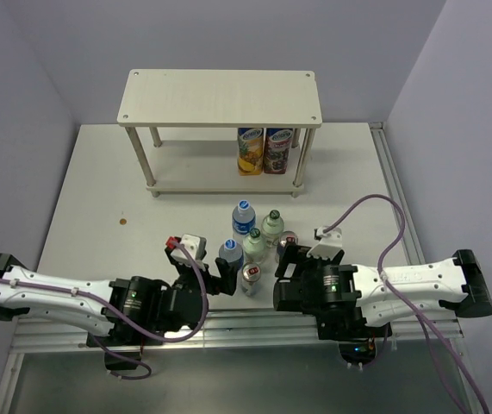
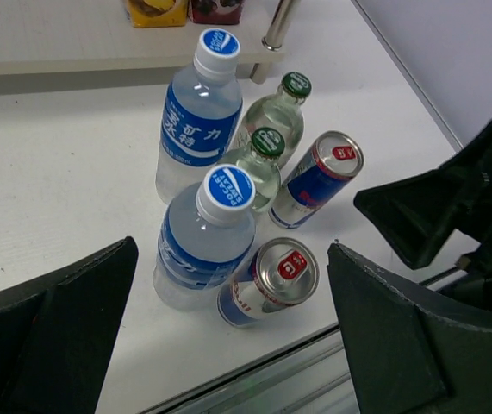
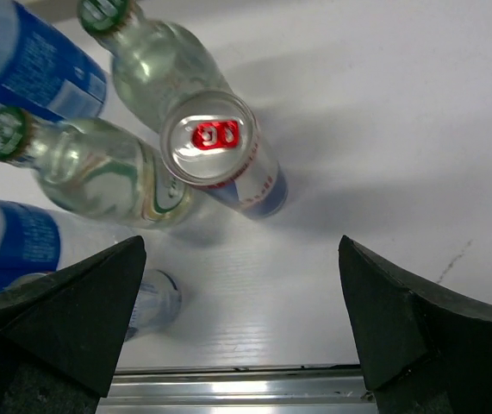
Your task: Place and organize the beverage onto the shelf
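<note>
left hand (image 2: 233, 250) and right hand (image 3: 241, 241) hover wide open, empty, well above the table beside the drinks (image 1: 252, 247).

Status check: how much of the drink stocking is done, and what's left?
Done: two juice drinks stand on the lower board of the shelf, right end. In hand: nothing; the fingers of the left gripper and right gripper are open and empty. Left: two blue-capped bottles, two green-capped bottles and two cans on the table.

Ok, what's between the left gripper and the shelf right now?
Six drinks: two blue-capped bottles, two green-capped bottles, two cans, then bare table before the shelf. The left wrist view shows it best.
</note>
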Robot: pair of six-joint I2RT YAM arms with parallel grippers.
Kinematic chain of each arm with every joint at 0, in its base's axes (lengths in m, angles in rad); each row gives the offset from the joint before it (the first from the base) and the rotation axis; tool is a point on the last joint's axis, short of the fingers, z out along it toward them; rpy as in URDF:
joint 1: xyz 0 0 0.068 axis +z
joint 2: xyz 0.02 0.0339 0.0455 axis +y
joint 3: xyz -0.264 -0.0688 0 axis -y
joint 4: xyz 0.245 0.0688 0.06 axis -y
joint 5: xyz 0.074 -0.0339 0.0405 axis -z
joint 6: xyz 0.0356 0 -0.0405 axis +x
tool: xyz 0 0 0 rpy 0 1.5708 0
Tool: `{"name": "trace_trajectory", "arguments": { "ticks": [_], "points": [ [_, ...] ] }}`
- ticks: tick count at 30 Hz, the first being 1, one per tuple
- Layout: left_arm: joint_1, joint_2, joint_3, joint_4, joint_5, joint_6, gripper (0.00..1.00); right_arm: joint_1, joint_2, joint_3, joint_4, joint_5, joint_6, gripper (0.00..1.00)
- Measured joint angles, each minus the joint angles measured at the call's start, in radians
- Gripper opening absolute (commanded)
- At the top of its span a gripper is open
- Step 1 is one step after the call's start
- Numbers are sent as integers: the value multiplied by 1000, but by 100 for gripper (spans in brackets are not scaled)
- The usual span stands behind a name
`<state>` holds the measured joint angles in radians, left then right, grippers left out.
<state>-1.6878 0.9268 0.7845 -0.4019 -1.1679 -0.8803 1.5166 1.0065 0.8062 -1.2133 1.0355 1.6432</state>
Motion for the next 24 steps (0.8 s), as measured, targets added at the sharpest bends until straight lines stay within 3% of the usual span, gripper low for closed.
{"name": "trace_trajectory", "arguments": {
  "ticks": [7,13,24],
  "points": [
    [-41,-3,-73,68,2,16,99,-1,39,-185,252,-39,-28,100],
    [-45,-106,-180,158,23,57,99,-54,175,-216,445,-32,-70,100],
    [-46,-109,-200,170,34,29,99,-223,375,-222,583,24,-117,100]
  ]
}}
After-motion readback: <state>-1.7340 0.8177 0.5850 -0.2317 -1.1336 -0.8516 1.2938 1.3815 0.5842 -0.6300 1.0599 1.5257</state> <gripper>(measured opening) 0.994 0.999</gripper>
